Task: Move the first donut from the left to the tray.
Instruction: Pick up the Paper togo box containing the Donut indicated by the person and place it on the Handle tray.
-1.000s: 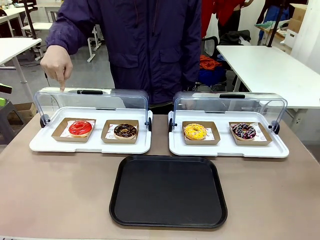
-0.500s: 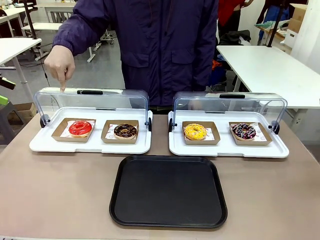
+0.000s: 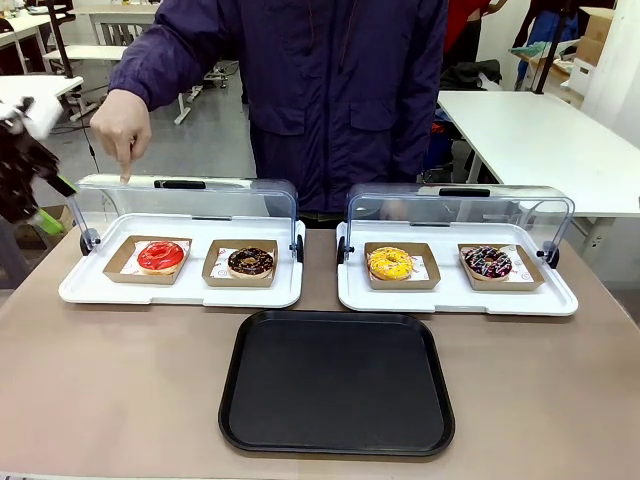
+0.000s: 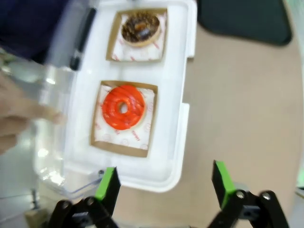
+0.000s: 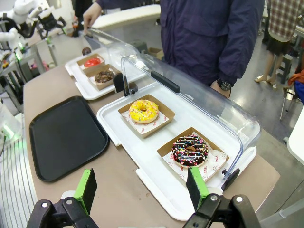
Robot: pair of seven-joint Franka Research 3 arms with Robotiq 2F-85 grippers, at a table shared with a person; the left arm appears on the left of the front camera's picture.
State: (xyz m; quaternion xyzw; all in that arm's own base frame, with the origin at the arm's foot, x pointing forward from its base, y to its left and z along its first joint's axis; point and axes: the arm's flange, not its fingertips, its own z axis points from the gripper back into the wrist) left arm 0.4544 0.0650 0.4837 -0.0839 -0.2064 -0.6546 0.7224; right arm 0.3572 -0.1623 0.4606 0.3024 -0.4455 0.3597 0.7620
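Note:
The first donut from the left (image 3: 161,256), red-iced, lies in a brown cardboard tray inside the left white case; the left wrist view looks down on this red donut (image 4: 123,106). My left gripper (image 3: 50,200) hangs open and blurred at the table's left edge, short of the case. Its green-padded fingers (image 4: 108,186) stand wide apart just outside the case's end, holding nothing. The black tray (image 3: 337,380) lies flat at the near middle. My right gripper (image 5: 141,187) is open over the table's right end.
A person's hand (image 3: 122,125) points a finger down onto the left case's raised clear lid (image 3: 185,200). A chocolate donut (image 3: 250,262) sits beside the red one. The right case (image 3: 455,295) holds a yellow donut (image 3: 390,263) and a sprinkled donut (image 3: 488,262).
My left arm has come into the front view from the left edge, toward the left case. The person has shifted slightly to the right, finger still on the lid.

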